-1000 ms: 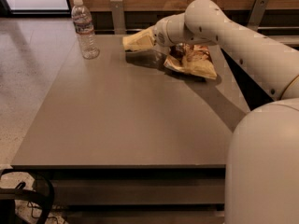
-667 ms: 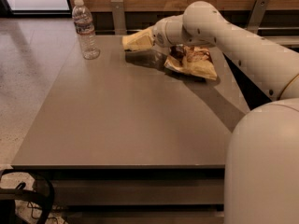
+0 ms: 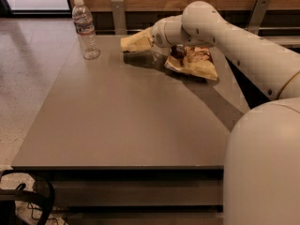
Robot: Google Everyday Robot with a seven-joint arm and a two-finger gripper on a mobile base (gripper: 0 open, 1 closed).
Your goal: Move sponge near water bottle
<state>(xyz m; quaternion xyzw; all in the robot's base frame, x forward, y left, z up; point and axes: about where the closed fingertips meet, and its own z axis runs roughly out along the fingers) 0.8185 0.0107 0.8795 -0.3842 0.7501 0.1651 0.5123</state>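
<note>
Currently logged, one tabletop scene:

1. Gripper (image 3: 143, 40): at end of cream arm (image 3: 225, 36), reached over far part of table (image 3: 117, 125), between bottle and snack bag. Opening to let go of the sponge, the foam low over the top w/ a shadow beneath. Its own cream parts blend w/ the foam, so exact contact line unclear.
2. Sponge (image 3: 132, 43): pale yellow, thick, soft-looking slab, matte, edges rounded. Being released at far-centre of table, pointing toward bottle. Near it but not yet beside it; a gap of bare top lies between.
3. Water bottle (image 3: 84, 29): clear ribbed plastic, white cap, thin label band w/ red. Upright at far-left corner region, apart from everything else. Light and tall, so approx. easy to tip if nudged.
4. Chip bag (image 3: 194, 62): crinkly, brown and yellow, glossy, lying flat just right of gripper, partly under arm. Not part of job.
5. Table: flat, smooth, grey-brown, faint sheen.

Est. status: carry leg done, set-down near bottle under way.
</note>
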